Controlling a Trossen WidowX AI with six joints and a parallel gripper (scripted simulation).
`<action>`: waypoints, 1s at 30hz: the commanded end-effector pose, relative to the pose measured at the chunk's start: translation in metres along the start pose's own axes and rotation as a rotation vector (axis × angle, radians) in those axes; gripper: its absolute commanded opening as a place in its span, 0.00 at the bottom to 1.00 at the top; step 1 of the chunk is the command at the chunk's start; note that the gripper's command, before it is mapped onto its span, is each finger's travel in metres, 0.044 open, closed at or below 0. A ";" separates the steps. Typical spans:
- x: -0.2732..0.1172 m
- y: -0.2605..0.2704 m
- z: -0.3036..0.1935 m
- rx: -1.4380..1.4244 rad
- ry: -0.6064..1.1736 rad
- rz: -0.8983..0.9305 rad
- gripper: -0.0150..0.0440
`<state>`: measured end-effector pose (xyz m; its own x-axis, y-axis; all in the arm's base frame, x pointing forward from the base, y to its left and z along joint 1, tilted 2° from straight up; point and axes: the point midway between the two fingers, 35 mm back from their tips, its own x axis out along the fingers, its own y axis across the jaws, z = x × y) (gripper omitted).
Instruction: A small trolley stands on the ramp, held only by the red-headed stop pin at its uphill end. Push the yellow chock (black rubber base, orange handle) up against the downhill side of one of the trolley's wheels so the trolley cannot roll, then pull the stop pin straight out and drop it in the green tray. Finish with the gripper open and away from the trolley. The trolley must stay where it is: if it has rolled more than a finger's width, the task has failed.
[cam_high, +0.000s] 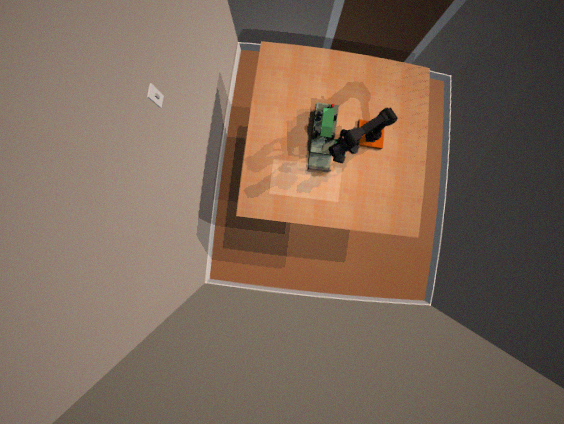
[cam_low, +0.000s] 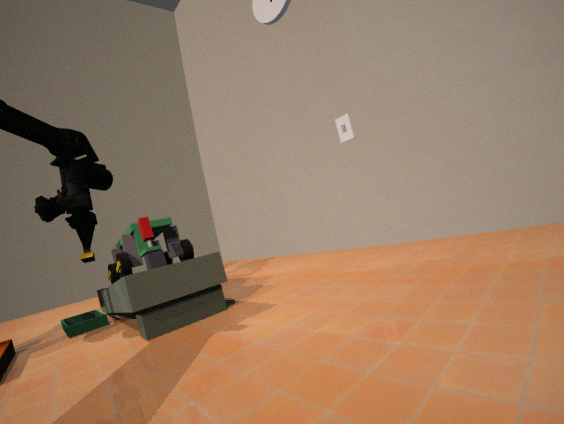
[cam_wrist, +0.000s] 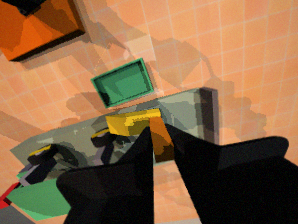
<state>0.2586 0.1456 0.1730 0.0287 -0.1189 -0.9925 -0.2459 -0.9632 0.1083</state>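
Claw Pinches Chock Above Ramp

One claw (cam_high: 338, 152) (cam_low: 87, 252) (cam_wrist: 156, 129) pinches the orange handle of one yellow chock (cam_low: 88, 256) (cam_wrist: 131, 121), held above the ramp (cam_high: 320, 161) (cam_low: 175, 282) (cam_wrist: 187, 112). On the ramp stands one trolley (cam_high: 328, 122) (cam_low: 161, 226) (cam_wrist: 44, 199); at the ramp's uphill end, one red-headed pin (cam_high: 333, 105) (cam_low: 145, 228) (cam_wrist: 5, 194) is in place. Beside the ramp sits one green tray (cam_low: 84, 323) (cam_wrist: 123, 84). Near the ramp is one orange block (cam_high: 371, 143) (cam_low: 5, 355) (cam_wrist: 45, 31). No writing can be read.

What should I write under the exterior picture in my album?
Black robot gripper holds a yellow chock beside a green trolley on a grey ramp.
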 end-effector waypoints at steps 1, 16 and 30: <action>0.000 -0.001 -0.001 -0.122 0.004 0.011 0.25; 0.004 -0.007 -0.020 -0.145 0.007 0.012 0.25; 0.024 -0.010 -0.029 -0.145 0.008 0.012 0.25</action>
<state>0.2899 0.1464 0.1567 0.0342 -0.1287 -0.9911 -0.1084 -0.9863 0.1243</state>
